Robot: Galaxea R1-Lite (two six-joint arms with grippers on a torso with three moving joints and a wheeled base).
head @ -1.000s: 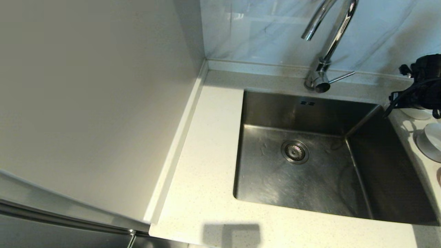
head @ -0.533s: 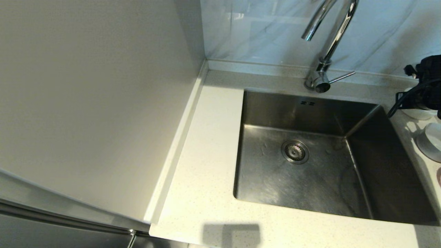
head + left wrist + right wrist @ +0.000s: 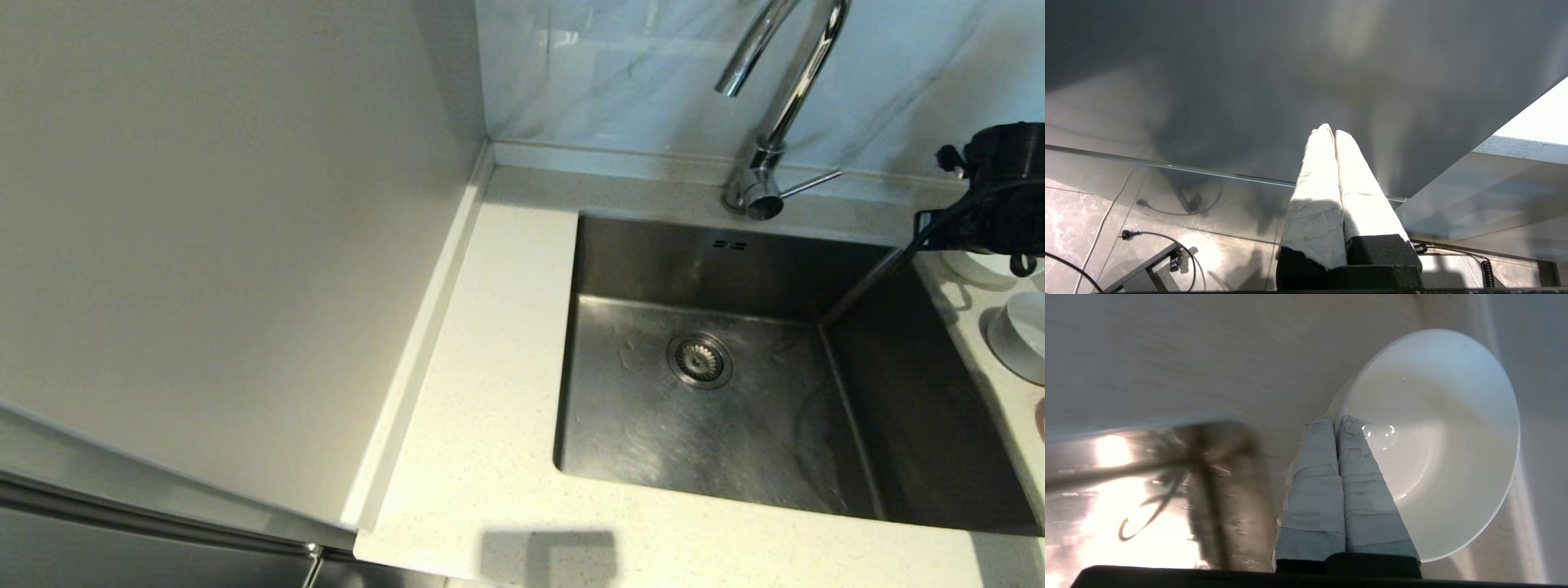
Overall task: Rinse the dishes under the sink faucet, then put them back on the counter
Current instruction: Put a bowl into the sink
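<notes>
Clenched tight, the jaws of the right gripper [image 3: 1336,421] hold the rim of a white bowl [image 3: 1437,441] on the surface [image 3: 490,425], at the far right corner of the sink [image 3: 735,392]. From the head view the right arm covers most of that bowl, with a second pale bowl [image 3: 1020,335] just nearer and a sliver of a pink one [image 3: 1041,420] at the picture's edge. Behind the sink stands the faucet [image 3: 767,139]. Away from the sink, the left gripper [image 3: 1331,130] has its jaws pressed together too, empty, facing a grey panel [image 3: 1249,81].
</notes>
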